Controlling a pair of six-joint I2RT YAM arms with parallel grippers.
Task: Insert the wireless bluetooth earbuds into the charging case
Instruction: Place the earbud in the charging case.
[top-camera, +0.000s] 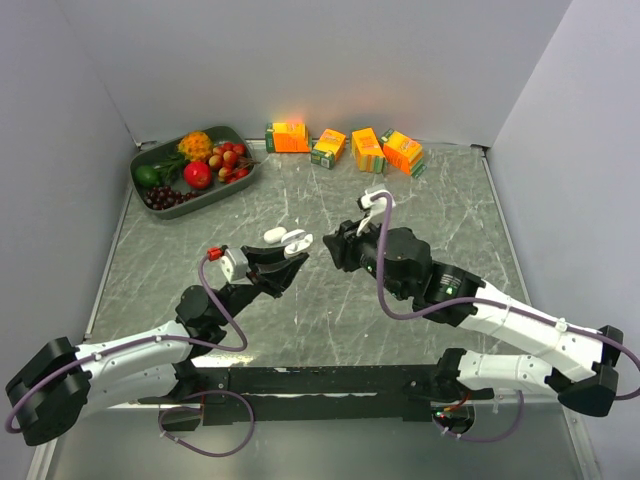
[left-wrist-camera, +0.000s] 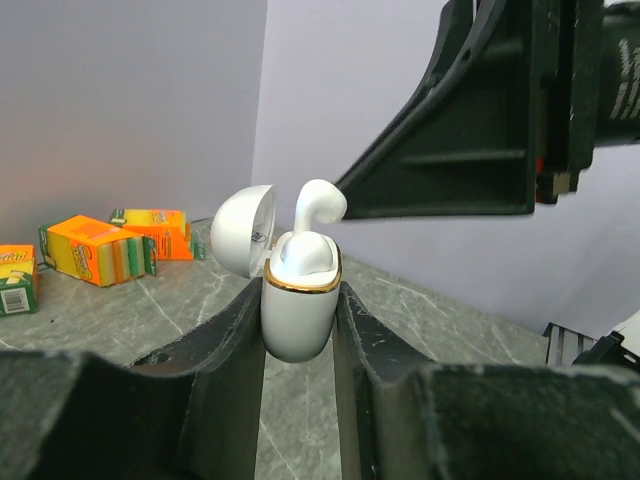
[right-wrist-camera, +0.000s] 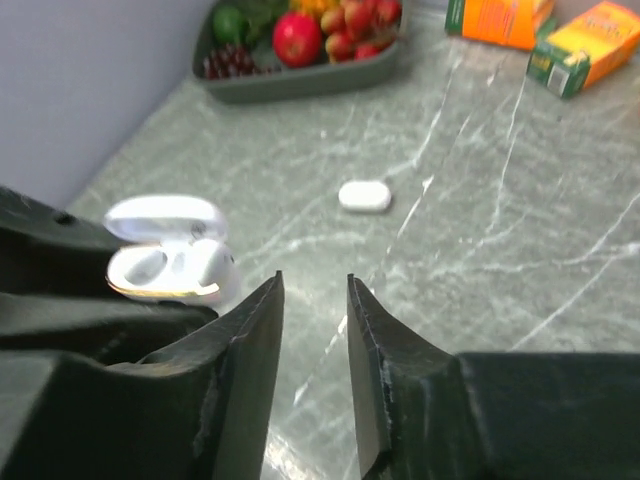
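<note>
White earbud (left-wrist-camera: 312, 212) upright in open case (left-wrist-camera: 298, 315)

case (right-wrist-camera: 165, 262): blurred, left of right pincer (right-wrist-camera: 314, 282) | white bit (right-wrist-camera: 363, 195): ahead of pincer, too blurred to identify | fruit tray (right-wrist-camera: 300, 82), cartons (right-wrist-camera: 500, 20): cut by top edge

2 white-and-black arms (top-camera: 125, 362), looping purple cables (top-camera: 224, 312), black tools (top-camera: 292, 262)

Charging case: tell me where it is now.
Left wrist view: the charging case, lid open, stands clamped in the left pincer, just left of the right pincer.
</note>
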